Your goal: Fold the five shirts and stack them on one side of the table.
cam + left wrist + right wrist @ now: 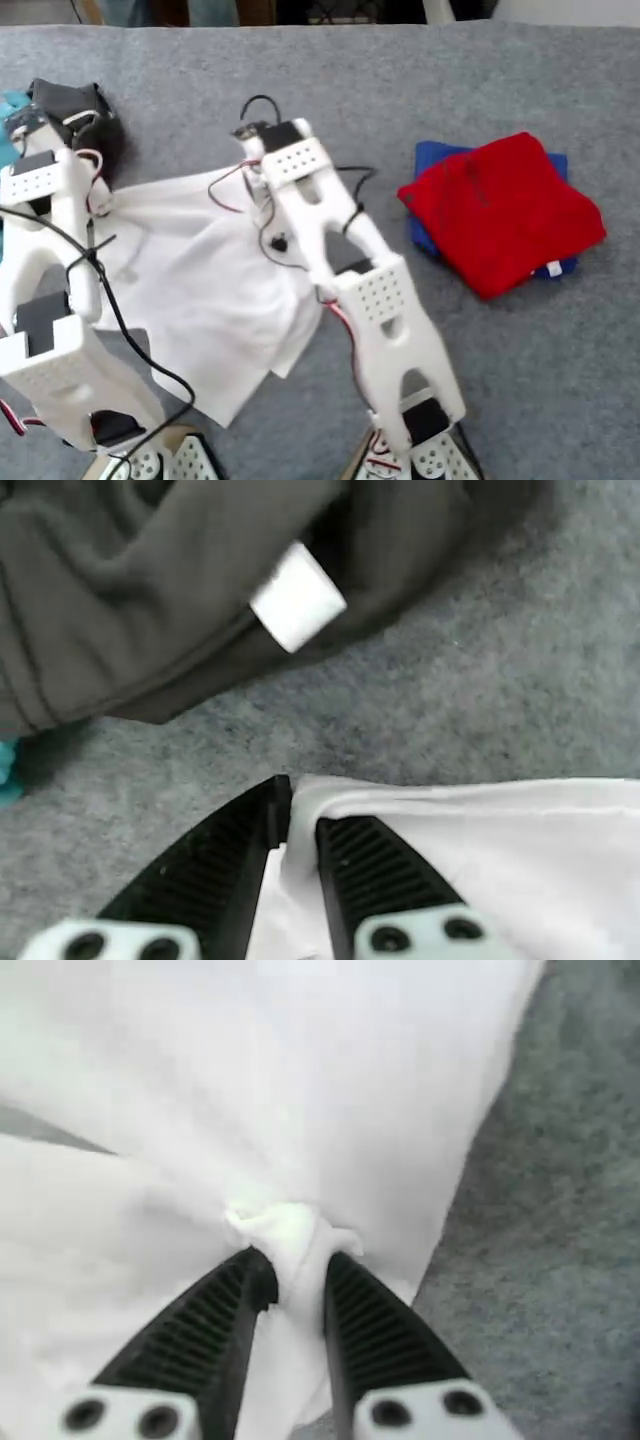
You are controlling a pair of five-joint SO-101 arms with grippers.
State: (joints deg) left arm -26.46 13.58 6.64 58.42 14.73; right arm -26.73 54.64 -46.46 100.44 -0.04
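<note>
Left wrist view: left gripper seemingly pinches shirt.

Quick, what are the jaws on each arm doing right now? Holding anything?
Left gripper: closed, pinching the edge of the white shirt.
Right gripper: closed, holding a bunched fold of the same white shirt.

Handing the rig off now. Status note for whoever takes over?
Left gripper: shut on an edge of the white shirt, beside the dark shirt.
Right gripper: shut on a bunched pinch of the same white shirt.
Done: red shirt folded, stacked on the folded blue shirt at the right of the table.
Left: white shirt spread, rumpled, not yet folded; dark shirt and teal shirt heaped far left.
</note>
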